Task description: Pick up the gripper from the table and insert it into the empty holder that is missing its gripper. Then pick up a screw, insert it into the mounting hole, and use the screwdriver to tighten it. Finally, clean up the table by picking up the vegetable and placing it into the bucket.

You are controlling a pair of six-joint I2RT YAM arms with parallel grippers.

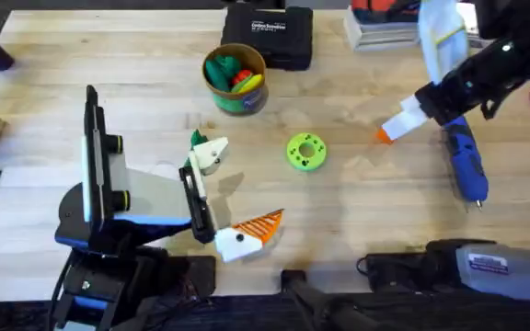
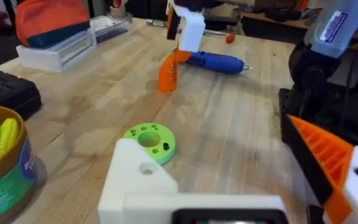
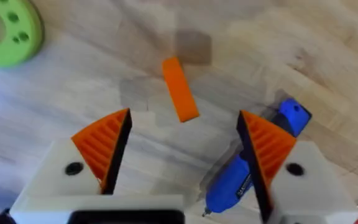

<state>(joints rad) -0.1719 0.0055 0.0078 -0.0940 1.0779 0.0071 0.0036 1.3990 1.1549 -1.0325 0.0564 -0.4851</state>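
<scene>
Overhead, bucket (image 1: 235,81) holding red, yellow, green produce; right gripper (image 3: 182,149) spread beside screwdriver (image 3: 241,171); left gripper (image 1: 233,198) spread

Left arm (image 1: 109,198): black links with a white housing section and a blue band near its base. Left gripper (image 1: 233,198): white finger bodies, only one carrying an orange ribbed pad (image 1: 263,223), black edging behind the pad, one dark round screw hole per finger. Right gripper (image 3: 182,155): same white bodies, orange ribbed pads (image 3: 104,140), black backing, dark screw holes. Right arm (image 1: 486,64): black links; a grey labelled housing sat at its base.
</scene>
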